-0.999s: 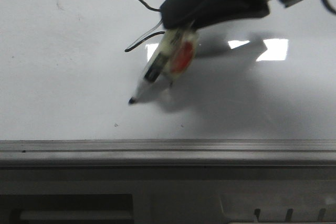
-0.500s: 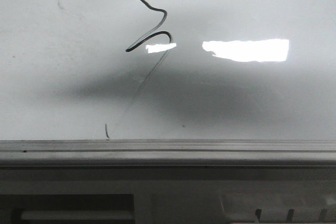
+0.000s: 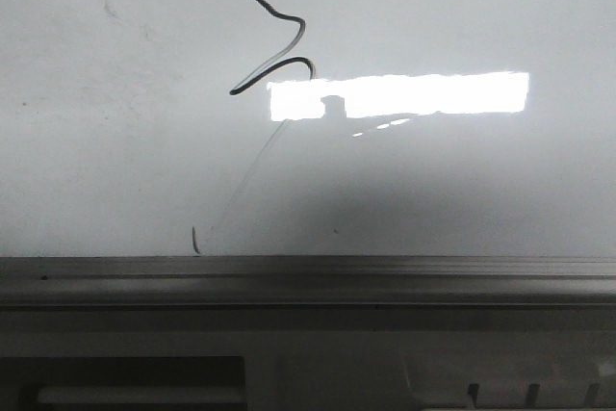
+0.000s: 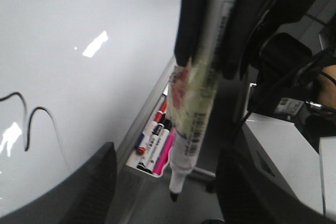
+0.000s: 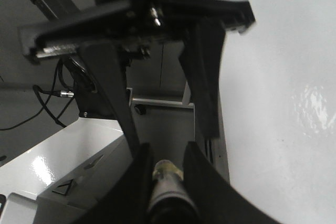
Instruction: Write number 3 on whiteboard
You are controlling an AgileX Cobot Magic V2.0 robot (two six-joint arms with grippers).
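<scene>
Because the marker is the only thing that has to be carried here, its handling matters most. Starting at the left, the number 3 (image 3: 279, 45) sits in the left half of the whiteboard (image 3: 462, 190), toward the far edge. It is a dark two-humped squiggle, and a faint thin line (image 3: 245, 175) trails from it down toward the near frame edge (image 3: 308, 271), ending in a short tick (image 3: 195, 240). No arm shows in the front view.

In its own wrist view, the left gripper (image 4: 167, 179) has its fingers spread wide and holds nothing. Past the board's edge, a small tray of spare pens (image 4: 155, 148) hangs on the frame.

Further right, the right gripper (image 5: 167, 182) is pinched on the barrel of the marker (image 4: 197, 93), which is lifted clear of the board with its dark tip pointing down.

I judge the marker to be light and stiff. Its smooth labelled barrel could slip or twist between hard pads. A hold around the middle, like the present one, leaves the tip free while keeping leverage on it. The glossy board gives little friction, so the tip would skate and leave stray lines unless pressed lightly and lifted cleanly. The ink probably smears if brushed.
</scene>
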